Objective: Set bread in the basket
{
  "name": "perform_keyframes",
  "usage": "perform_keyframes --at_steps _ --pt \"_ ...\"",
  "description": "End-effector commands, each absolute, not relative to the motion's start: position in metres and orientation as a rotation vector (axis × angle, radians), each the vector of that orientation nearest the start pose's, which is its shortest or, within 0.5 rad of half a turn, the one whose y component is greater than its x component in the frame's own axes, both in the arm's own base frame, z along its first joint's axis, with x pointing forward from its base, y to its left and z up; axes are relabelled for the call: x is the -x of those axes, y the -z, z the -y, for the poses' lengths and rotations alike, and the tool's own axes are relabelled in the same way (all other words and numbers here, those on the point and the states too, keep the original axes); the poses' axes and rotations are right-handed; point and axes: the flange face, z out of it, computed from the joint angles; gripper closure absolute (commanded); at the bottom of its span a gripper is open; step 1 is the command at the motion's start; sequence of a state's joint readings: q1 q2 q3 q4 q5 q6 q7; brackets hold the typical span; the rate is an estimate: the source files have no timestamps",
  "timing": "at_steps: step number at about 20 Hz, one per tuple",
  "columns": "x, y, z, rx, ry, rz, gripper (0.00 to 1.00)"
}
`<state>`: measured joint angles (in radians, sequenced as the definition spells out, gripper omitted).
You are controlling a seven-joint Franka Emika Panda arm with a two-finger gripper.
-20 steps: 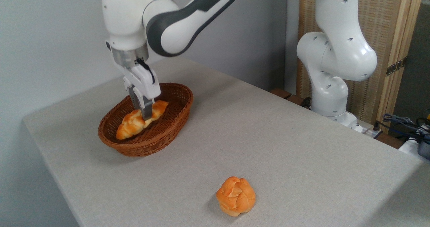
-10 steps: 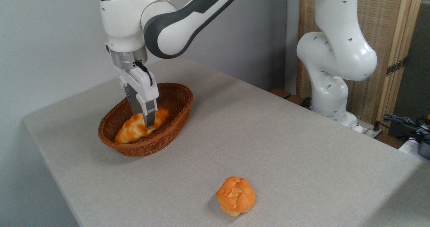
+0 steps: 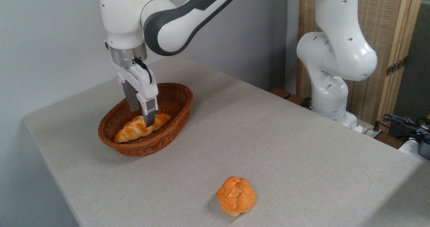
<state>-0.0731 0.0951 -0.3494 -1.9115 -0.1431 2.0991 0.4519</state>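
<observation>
The bread [image 3: 129, 132], a braided golden loaf, lies flat on the floor of the brown wicker basket [image 3: 147, 148] at the table's left. My gripper [image 3: 141, 118] hangs straight down over the loaf's right half, open, its two fingers spread apart. The near fingertip [image 3: 149, 121] stands in front of the loaf and covers a small part of it. The far finger sits behind the loaf, just above it. I cannot tell whether either finger still touches the bread.
A round knotted orange bun [image 3: 235, 196] sits on the grey table near the front edge. The arm's white base [image 3: 331, 96] stands off the table's right side, with cables [image 3: 406, 124] beyond it. A wall runs close behind the basket.
The fingers have spread apart and let go of the bread, which has settled lower and flatter in the basket. The gripper has shifted slightly sideways.
</observation>
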Motion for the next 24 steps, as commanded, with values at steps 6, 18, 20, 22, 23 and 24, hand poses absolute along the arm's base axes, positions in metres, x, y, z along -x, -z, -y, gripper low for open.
perform_keyframes --at_steps 6,18,20,22,23,24 --pt "-0.550 -0.547 0.176 2.890 -0.013 -1.202 0.00" --pt "-0.551 -0.615 0.042 2.897 -0.005 -1.193 0.00" --pt "-0.551 -0.617 0.037 2.912 0.005 -1.180 0.00" --pt "-0.550 -0.621 0.030 2.927 0.021 -1.155 0.00" --pt "-0.550 -0.621 0.031 2.929 0.021 -1.155 0.00" --pt "-0.549 -0.621 0.033 2.927 0.018 -1.157 0.00"
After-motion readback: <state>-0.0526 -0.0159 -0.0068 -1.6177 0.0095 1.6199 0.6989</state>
